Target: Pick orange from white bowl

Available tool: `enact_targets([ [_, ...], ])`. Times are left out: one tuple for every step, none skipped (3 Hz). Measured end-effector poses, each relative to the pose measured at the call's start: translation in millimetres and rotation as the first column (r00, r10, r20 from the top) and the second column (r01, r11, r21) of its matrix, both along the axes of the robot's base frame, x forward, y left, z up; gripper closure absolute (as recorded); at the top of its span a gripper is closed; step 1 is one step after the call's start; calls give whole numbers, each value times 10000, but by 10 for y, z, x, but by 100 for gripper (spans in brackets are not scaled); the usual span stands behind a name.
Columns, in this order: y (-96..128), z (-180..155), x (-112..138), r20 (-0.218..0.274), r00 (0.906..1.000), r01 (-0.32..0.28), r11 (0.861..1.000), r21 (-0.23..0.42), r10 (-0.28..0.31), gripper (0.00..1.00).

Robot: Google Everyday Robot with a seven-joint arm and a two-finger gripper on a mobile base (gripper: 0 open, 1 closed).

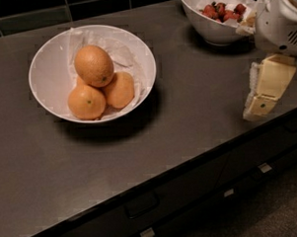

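The orange (93, 66) is the largest, with dull tan-orange dimpled skin. It lies on top of two smaller, brighter oranges (87, 101) in the white bowl (41, 93). The bowl is wide and shallow, lined with crinkled white paper, and stands at the back left of the dark counter. My gripper (257, 108) hangs at the right edge of the view, over the counter's front right part. It is far to the right of the bowl, touches nothing and points down.
A smaller, deeper white bowl with red strawberries (218, 18) stands at the back right, just behind the arm's white housing (281, 21). The dark counter (187, 109) ends in a front edge with drawers (142, 209) below. Dark tiles line the back wall.
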State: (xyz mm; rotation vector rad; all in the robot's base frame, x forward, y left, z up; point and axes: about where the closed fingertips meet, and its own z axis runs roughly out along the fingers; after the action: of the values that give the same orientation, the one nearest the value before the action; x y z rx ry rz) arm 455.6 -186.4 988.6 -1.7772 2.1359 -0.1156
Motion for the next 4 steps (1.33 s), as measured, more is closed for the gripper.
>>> enact_targets([
  [396,119,189,341,9950,-937,9956,26,935,0],
  [815,180,360,600,9841,-1693,9851,309,1672,0],
  [816,180,361,602,9840,-1697,9850,309,1676,0],
  [962,189,401,627,9766,-2080,9775,338,2057,0],
])
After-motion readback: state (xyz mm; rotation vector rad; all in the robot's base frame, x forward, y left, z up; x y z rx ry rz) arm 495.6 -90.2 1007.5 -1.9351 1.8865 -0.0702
